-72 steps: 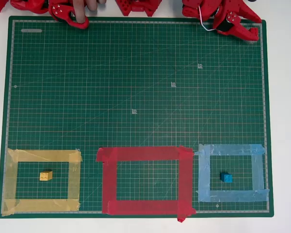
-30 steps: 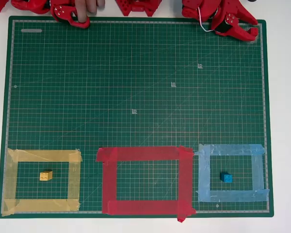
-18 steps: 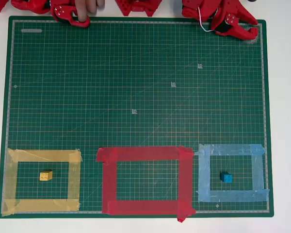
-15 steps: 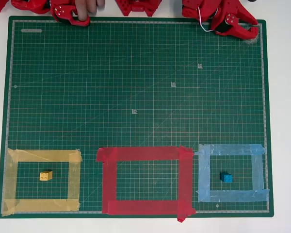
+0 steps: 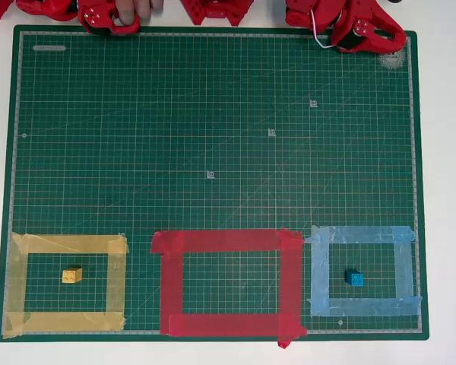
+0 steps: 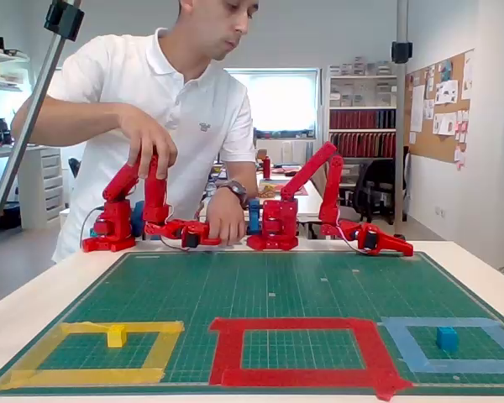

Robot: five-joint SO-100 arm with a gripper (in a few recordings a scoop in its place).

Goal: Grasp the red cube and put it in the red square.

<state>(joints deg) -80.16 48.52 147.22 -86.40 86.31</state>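
The red square is a frame of red tape at the near middle of the green mat, with bare mat inside it; in the fixed view the red square lies front and centre. The red cube is out of view. My red gripper rests folded at the mat's far right corner in the overhead view, far from the square. In the fixed view the gripper lies low on the mat's back edge, its fingers together in a point with nothing seen between them.
A yellow cube sits inside a yellow tape frame at the near left. A blue cube sits inside a light-blue tape frame at the near right. A person stands behind the table.
My gripper has drawn back a little toward the mat's far edge. The cubes and tape frames have not moved.
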